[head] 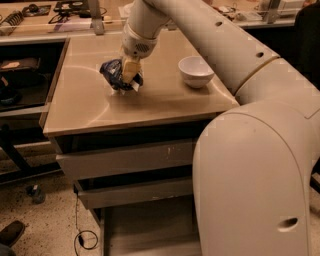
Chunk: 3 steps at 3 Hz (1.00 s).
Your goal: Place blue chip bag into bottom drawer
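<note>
The blue chip bag (114,74), dark navy foil with a white panel, is held crumpled just above the beige cabinet top (150,105), left of centre. My gripper (128,75) comes down from above on the bag's right side, its cream fingers (130,69) pressed into the foil. The bottom drawer (145,232) is pulled out at the foot of the cabinet, its flat floor showing, and my white arm hides its right part.
A white bowl (196,71) stands on the cabinet top to the right of the bag. The scuffed top drawer front (125,159) and plain middle drawer front (135,192) are closed. A desk with clutter (45,11) runs behind. A cable (85,239) lies on the floor.
</note>
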### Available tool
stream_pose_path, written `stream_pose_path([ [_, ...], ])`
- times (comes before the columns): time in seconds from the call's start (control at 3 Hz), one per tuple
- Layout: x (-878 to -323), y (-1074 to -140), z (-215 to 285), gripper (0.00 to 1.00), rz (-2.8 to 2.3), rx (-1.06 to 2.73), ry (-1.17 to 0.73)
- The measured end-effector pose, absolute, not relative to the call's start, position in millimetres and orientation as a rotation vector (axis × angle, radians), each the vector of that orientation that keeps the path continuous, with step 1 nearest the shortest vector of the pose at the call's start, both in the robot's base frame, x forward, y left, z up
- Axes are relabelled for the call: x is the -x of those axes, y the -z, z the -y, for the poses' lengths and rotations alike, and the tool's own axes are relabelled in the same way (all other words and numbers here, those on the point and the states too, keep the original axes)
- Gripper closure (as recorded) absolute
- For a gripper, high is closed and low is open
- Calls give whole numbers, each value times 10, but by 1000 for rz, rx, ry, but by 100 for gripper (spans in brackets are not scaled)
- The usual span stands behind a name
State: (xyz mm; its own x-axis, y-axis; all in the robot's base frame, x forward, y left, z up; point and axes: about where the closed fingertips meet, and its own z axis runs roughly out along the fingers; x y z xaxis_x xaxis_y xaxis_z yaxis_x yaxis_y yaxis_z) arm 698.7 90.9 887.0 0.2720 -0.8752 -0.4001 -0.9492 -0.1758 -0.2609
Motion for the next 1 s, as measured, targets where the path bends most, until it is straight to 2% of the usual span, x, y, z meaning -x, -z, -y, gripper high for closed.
stream_pose_path([
  [0.33, -6898, -8897, -893, 100, -1648, 2094, -213],
  [1.0, -6198, -9099, -726, 100, -1727, 2063, -176],
])
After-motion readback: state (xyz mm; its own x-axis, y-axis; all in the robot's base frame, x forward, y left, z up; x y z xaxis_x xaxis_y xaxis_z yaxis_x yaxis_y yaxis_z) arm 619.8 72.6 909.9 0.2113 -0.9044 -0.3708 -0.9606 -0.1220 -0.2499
